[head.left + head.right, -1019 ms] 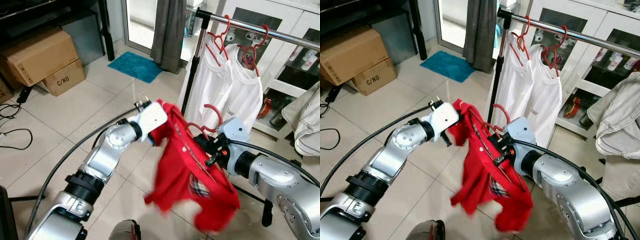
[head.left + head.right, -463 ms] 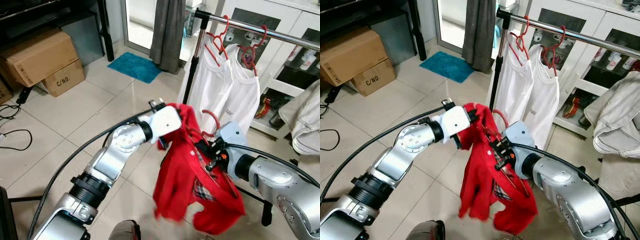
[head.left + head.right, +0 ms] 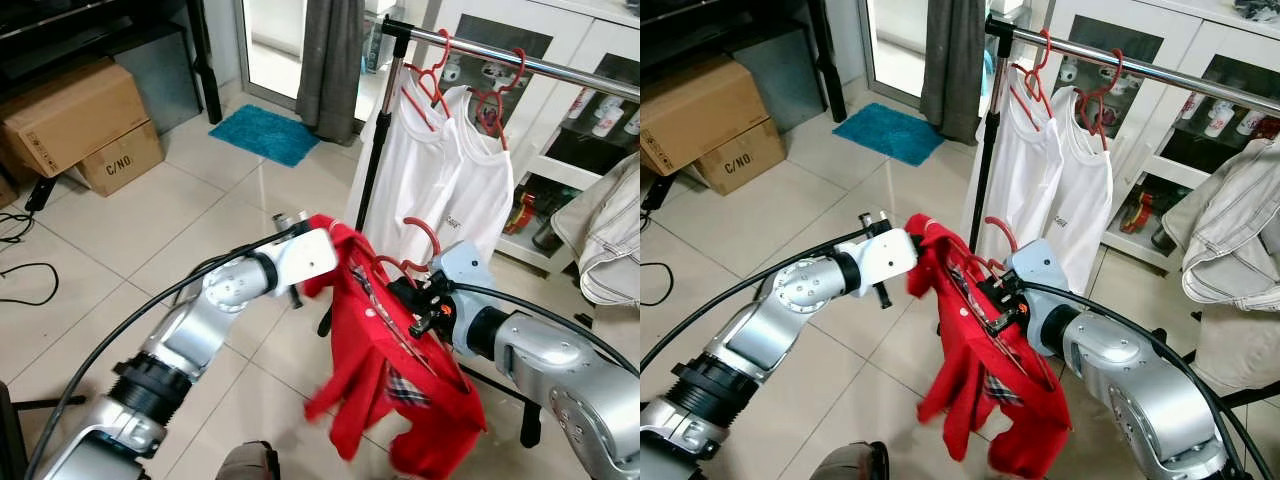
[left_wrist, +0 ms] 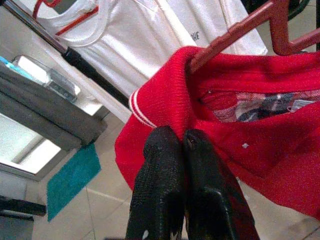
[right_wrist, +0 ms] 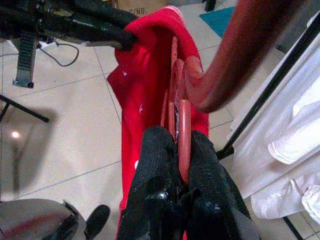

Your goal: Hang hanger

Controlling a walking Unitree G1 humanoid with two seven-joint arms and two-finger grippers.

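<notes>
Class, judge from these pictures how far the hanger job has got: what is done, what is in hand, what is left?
Done: the red shirt is on its red hanger. In hand: the right gripper clamps the hanger, and the left gripper pinches the shirt's shoulder. Left: hooking the hanger on the rail beside two white shirts.
</notes>
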